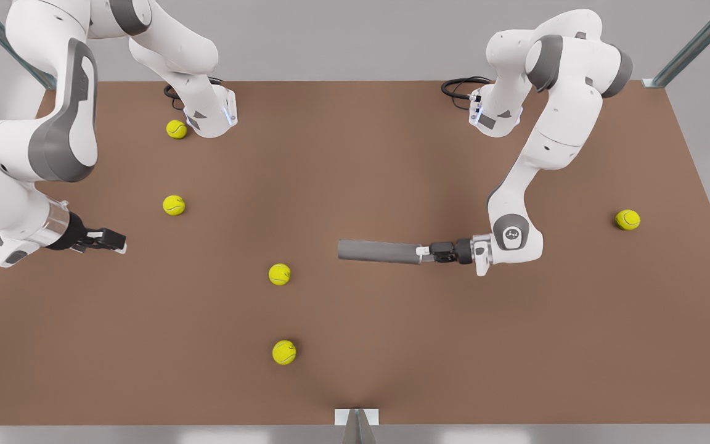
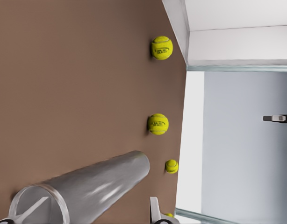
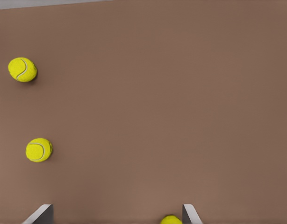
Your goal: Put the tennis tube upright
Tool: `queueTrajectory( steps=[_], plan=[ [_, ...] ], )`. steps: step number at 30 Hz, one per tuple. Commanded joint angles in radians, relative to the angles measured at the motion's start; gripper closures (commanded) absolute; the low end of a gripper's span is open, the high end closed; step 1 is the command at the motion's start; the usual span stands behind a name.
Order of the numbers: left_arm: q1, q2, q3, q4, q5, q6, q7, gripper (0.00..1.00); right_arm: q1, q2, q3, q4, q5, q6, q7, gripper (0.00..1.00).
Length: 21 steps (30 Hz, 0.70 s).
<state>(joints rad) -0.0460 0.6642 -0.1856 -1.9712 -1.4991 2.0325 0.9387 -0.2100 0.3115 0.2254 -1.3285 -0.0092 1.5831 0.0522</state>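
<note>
The tennis tube (image 1: 379,251) is a slim grey cylinder lying on its side on the brown table (image 1: 355,154), right of centre in the front view. My left gripper (image 1: 424,251), on the arm at the front view's right, is open at the tube's right end. In the left wrist view the tennis tube (image 2: 92,189) runs away from the camera, its hollow pale-rimmed end nearest, with one fingertip (image 2: 154,211) beside it. My right gripper (image 1: 105,239), on the arm at the front view's left, waits open over the table. Its fingertips (image 3: 40,213) stand wide apart with nothing between them.
Several yellow-green tennis balls lie scattered: one (image 1: 279,274) left of the tube, one (image 1: 284,352) nearer the front edge, one (image 1: 174,205) near the right gripper, one (image 1: 176,129) by an arm base, one (image 1: 627,219) far right.
</note>
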Motion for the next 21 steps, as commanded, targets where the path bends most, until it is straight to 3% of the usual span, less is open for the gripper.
queueTrajectory(
  steps=[1, 21],
  plan=[
    [0.0, 0.003, 0.0, 0.0, 0.0, 0.0, 0.0, 0.0, 0.0, 0.0, 0.0, 0.0, 0.0, 0.0, 0.0, 0.0],
    [-0.035, 0.009, 0.0, -0.014, 0.0, -0.002, -0.001, 0.0, -0.002, 0.0, 0.0, -0.001, -0.002, 0.0, 0.0, 0.0]
  ],
)
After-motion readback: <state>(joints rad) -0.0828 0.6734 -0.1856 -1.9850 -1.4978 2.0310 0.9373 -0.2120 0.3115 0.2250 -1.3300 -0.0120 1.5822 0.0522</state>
